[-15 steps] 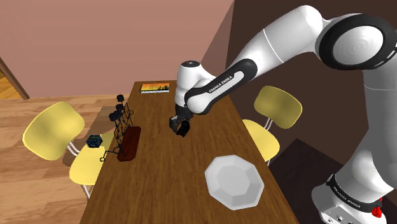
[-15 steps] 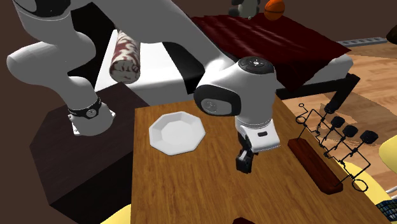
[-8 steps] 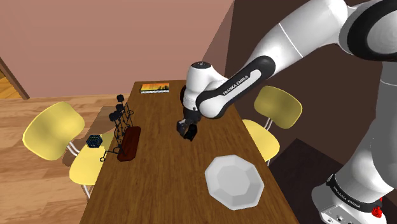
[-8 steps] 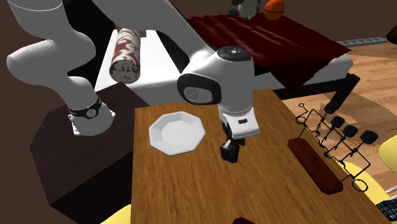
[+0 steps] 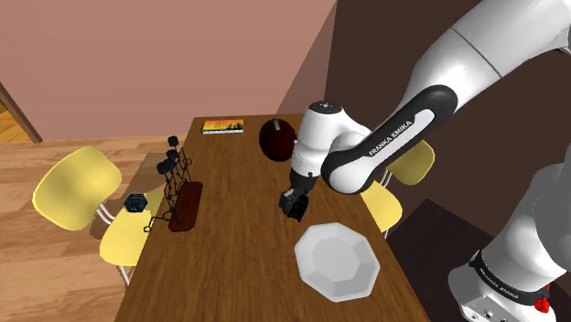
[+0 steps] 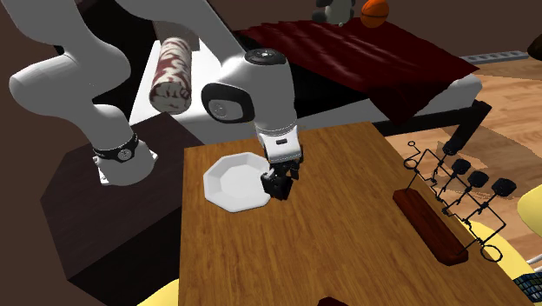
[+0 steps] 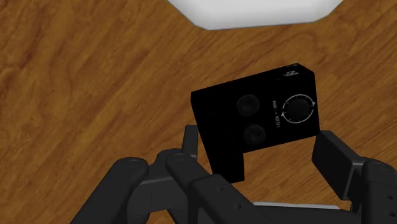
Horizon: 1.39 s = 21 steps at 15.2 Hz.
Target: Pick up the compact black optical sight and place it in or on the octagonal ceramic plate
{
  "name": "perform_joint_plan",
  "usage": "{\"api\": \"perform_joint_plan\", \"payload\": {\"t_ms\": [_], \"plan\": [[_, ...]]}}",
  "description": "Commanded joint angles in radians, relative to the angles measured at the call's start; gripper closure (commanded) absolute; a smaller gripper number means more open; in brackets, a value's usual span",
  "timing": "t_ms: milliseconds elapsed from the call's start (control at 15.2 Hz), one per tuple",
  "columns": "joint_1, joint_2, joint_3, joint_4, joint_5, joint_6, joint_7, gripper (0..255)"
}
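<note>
The pincer [image 7: 259,145] squeezes the small black sight [image 7: 257,111], held over the wood counter [image 7: 89,76], right beside the white 8-sided plate [image 6: 228,184]. Sight has a round knob [image 7: 298,108] w/ tiny white letters, too small to read. The white arm [image 5: 393,137] says FRANKA EMIKA.

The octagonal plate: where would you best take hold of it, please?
I'd grip the plate by its raised rim, from straight above, fingers straddling it: it lies flat on the table and looks too wide to span.
</note>
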<state>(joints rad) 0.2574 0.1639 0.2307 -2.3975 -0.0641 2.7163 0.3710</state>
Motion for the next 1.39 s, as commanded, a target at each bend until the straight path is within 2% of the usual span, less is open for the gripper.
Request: {"api": "perform_joint_plan", "payload": {"t_ms": [0, 396, 528, 594, 858, 1056, 1188, 1320], "plan": [[0.008, -0.064, 0.015, -0.088, 0.018, 0.027, 0.010, 255], [0.048, -0.247, 0.061, -0.323, 0.111, 0.085, 0.017, 255], [0.076, -0.311, 0.074, -0.396, 0.155, 0.096, 0.017, 255], [0.109, -0.372, 0.085, -0.460, 0.198, 0.100, 0.019, 255], [0.086, -0.294, 0.098, -0.464, 0.153, 0.181, 0.051, 255], [0.056, -0.232, 0.114, -0.464, 0.091, 0.241, 0.095, 255], [0.031, -0.189, 0.121, -0.462, 0.019, 0.279, 0.146, 255], [0.011, -0.144, 0.113, -0.456, -0.093, 0.315, 0.228, 255]]}}
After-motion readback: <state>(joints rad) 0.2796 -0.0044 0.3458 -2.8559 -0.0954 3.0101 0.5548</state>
